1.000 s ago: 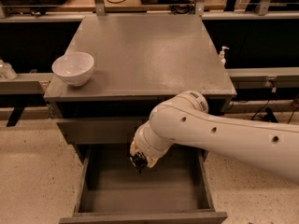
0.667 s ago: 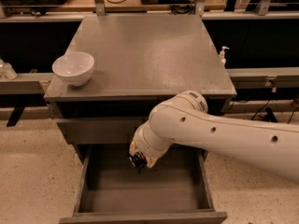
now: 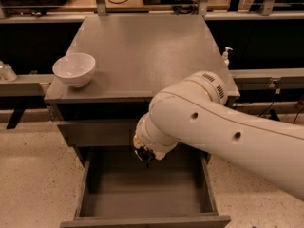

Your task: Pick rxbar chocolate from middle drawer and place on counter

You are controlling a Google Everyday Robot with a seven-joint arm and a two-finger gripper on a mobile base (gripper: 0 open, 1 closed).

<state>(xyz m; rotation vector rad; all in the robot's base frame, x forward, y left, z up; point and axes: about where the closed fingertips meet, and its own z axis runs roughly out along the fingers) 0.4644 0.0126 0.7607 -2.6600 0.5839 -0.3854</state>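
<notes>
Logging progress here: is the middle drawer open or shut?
Open: the middle drawer is pulled out, its grey floor exposed. The gripper hangs over its back part.

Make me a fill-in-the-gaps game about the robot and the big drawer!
1. The bowl on the counter is ____ in colour.
2. The middle drawer under the counter is pulled ____.
3. The gripper hangs low over the drawer's floor, near its ____ end.

Missing words: white; open; back.
</notes>
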